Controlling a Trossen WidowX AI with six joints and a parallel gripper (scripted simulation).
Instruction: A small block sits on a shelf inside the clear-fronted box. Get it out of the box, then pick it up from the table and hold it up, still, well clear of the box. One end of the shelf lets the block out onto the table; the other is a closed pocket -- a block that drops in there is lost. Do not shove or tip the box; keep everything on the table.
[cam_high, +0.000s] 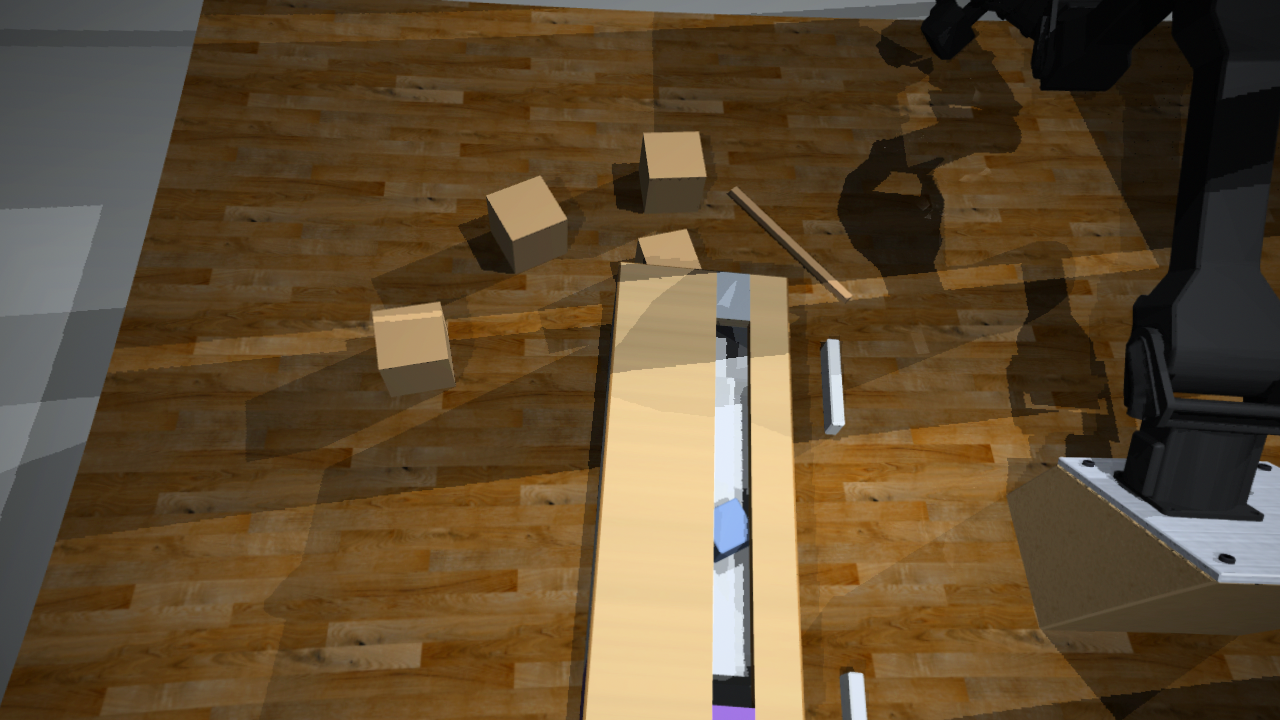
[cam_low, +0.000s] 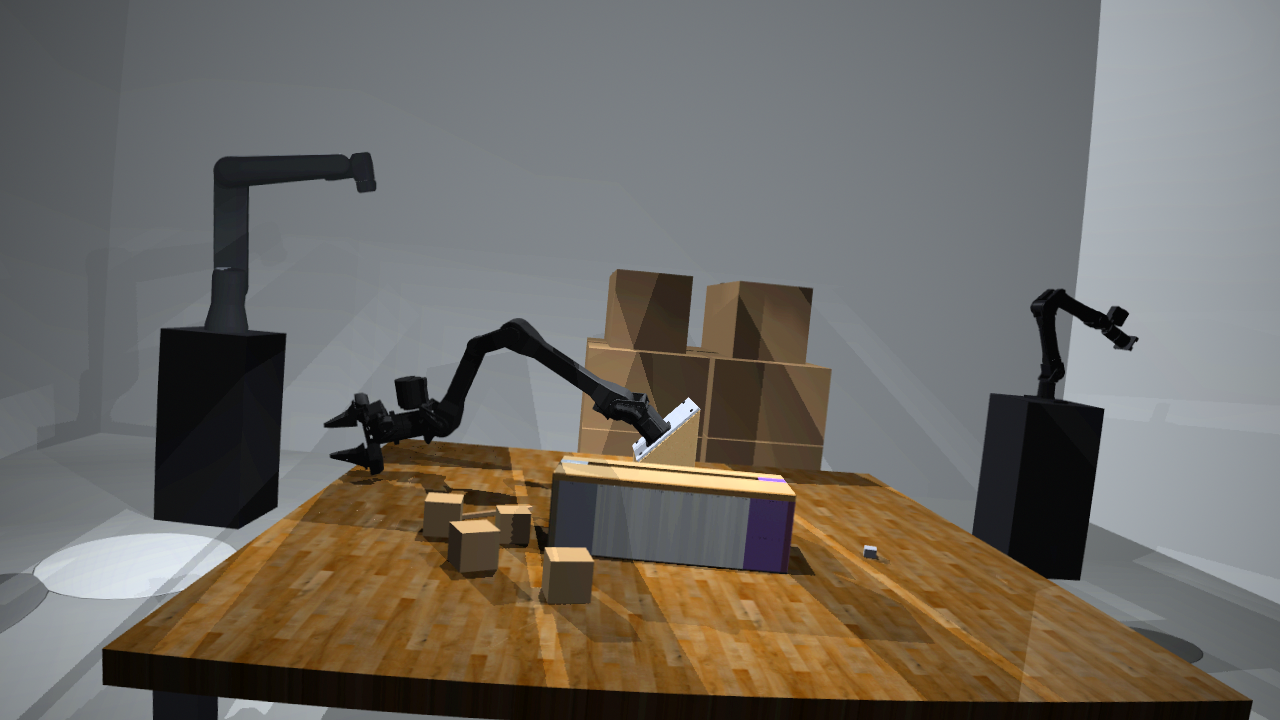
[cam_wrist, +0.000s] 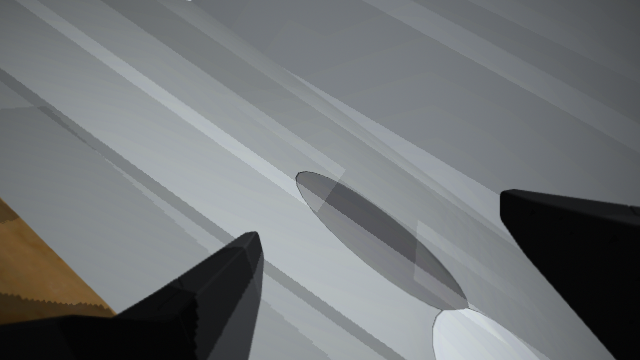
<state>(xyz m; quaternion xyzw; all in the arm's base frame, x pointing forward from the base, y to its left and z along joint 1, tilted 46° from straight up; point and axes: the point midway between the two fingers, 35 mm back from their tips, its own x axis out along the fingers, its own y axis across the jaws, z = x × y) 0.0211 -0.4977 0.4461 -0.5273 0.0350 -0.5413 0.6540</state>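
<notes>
Grey walls stand behind the wood-grained worktop (cam_high: 501, 573) (cam_low: 626, 653). In the top view, the blue block (cam_high: 730, 526) shows through the slot of the long box (cam_high: 666, 501) (cam_low: 671, 523), at about five o'clock from the picture's centre. In the exterior view, the pincer (cam_low: 344, 436) (cam_wrist: 379, 224) is at nine o'clock from the box, spread wide, nothing between its fingers. Four cardboard cubes (cam_high: 673, 170) (cam_low: 473, 547) sit near the box.

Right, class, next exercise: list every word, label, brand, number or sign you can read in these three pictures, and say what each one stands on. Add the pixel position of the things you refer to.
There are none to quote.
The box (cam_high: 671, 501) (cam_low: 675, 479): no readable text.
The cubes (cam_high: 673, 154) (cam_low: 567, 575): plain on the sides that show.
The gripper (cam_low: 347, 436) (cam_wrist: 379, 224): no readable mark.
The stacked cartons (cam_low: 648, 310): no readable print.
</notes>
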